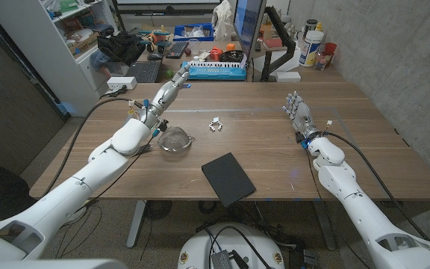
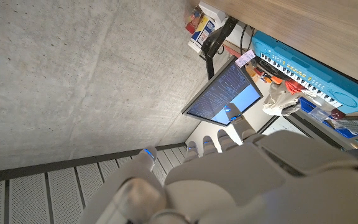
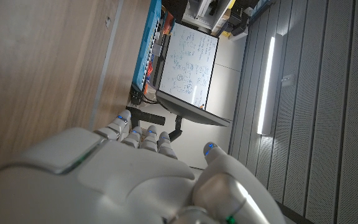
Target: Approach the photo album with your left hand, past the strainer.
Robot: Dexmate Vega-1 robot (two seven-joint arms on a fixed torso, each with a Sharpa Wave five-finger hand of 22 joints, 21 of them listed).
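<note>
The flat black rectangular photo album [image 1: 228, 178] is seen lying on the wooden table [image 1: 364, 149] near its front edge; the round wire-mesh metal strainer [image 1: 175, 140] sits just beyond it, beside the left forearm; the left hand [image 1: 172, 87] is raised past the strainer, fingers extended, empty; the right hand [image 1: 298, 112] is held upright, fingers apart, empty.

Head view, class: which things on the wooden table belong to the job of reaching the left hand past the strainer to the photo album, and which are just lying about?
Belongs to the job:
left hand, raised over the table's far side
strainer
photo album, dark, near the front edge

Just lying about:
small white object at mid-table
blue keyboard on the far edge
right hand, holding nothing
</note>
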